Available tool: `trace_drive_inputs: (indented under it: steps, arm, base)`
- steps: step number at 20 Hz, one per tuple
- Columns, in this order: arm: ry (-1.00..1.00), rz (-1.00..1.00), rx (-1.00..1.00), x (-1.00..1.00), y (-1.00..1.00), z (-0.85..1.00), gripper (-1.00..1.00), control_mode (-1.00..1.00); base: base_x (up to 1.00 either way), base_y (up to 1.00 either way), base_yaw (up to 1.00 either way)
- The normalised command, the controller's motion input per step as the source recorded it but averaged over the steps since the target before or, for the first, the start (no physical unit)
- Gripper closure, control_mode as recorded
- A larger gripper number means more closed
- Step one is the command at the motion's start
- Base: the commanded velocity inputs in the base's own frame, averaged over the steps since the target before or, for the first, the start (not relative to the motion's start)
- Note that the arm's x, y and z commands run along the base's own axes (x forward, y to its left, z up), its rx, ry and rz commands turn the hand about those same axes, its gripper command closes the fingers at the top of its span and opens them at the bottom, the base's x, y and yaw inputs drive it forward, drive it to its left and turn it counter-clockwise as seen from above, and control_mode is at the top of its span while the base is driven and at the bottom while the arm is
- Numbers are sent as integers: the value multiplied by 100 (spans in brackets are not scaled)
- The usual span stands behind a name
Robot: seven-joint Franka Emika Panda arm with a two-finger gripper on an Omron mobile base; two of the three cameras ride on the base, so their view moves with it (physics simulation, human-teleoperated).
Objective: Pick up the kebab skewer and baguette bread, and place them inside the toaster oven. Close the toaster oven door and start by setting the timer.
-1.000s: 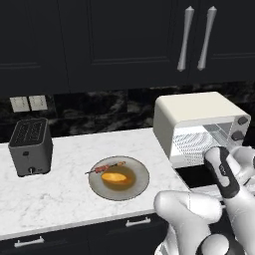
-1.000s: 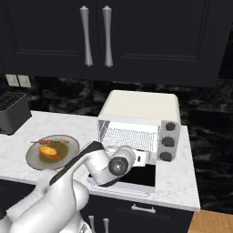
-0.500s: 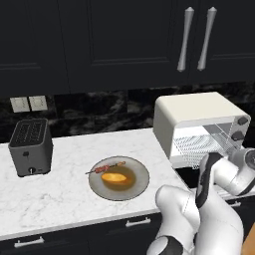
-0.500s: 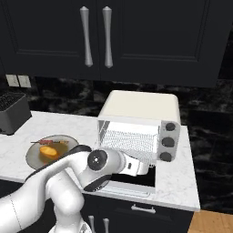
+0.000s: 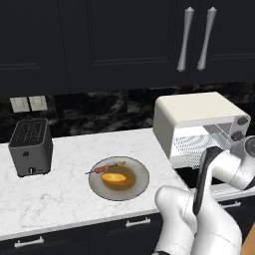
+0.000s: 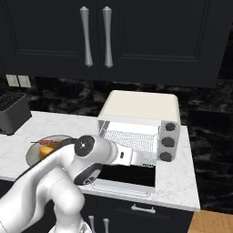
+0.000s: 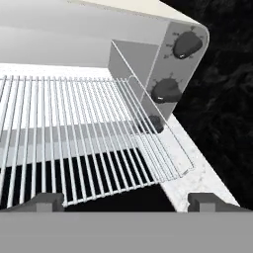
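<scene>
**Oven open, food waiting on the plate**

The toaster oven (image 5: 199, 124) stands with its front wide open, and its door (image 6: 125, 179) lies folded down flat in front of it, the wire rack (image 7: 84, 133) drawn out over the opening. The gripper (image 7: 126, 200) hovers right at the oven's mouth, looking across that rack toward the three dark knobs (image 7: 168, 90) on the oven's side panel. Its jaws stand wide apart, and nothing sits between them.

Off to the left of the oven in the left base view, well apart from it, the plate (image 5: 137, 187) rests on the counter (image 5: 69, 199). The baguette bread (image 5: 114, 177) lies in the middle of that plate, and the kebab skewer (image 5: 107, 168) sits just behind it, nearer the wall. Neither has been lifted.

So by my reckoning the access is ready and everything else is left: fetch both foods, load them on the rack, shut the door, turn the timer.
</scene>
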Motion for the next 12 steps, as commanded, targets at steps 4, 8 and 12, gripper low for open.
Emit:
trace_drive_inputs:
  steps: [4, 8, 12]
  arm:
    - [20, 5, 3, -59, 20, 98, -100, -100]
    - [22, 4, 13, -60, 51, 65, -100, -100]
    - [23, 7, 15, -34, 93, 33, -100, -100]
  base:
    - [0, 0, 0]
    - [0, 0, 0]
    - [0, 0, 0]
